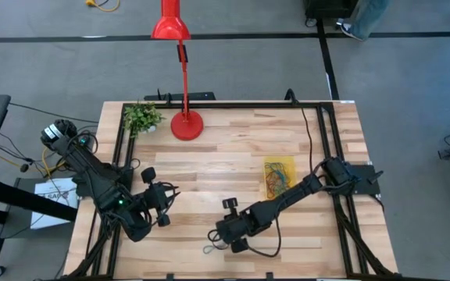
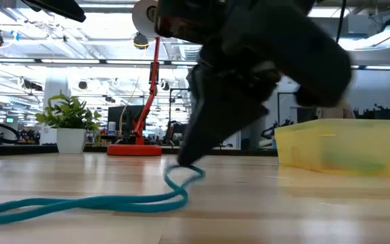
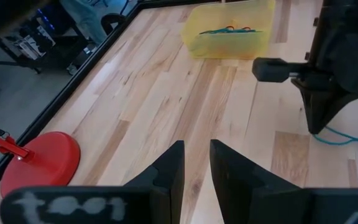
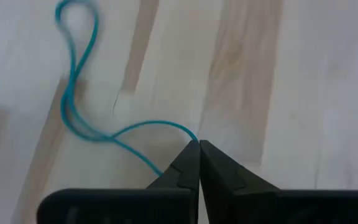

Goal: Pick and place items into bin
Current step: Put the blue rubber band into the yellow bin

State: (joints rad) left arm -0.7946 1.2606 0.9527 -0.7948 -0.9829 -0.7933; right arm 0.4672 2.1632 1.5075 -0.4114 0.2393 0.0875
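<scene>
The right gripper [image 4: 198,144], jaws closed on one end of a teal loop [image 4: 79,93] whose length trails left along the near desk [image 1: 209,172], sits left of the yellow bin [image 1: 279,176]; left gripper [image 3: 195,163] idles, jaws narrowly apart.

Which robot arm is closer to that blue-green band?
Right. Its end effector is pinched shut on the band; the left end effector waits apart, across bare table.
</scene>
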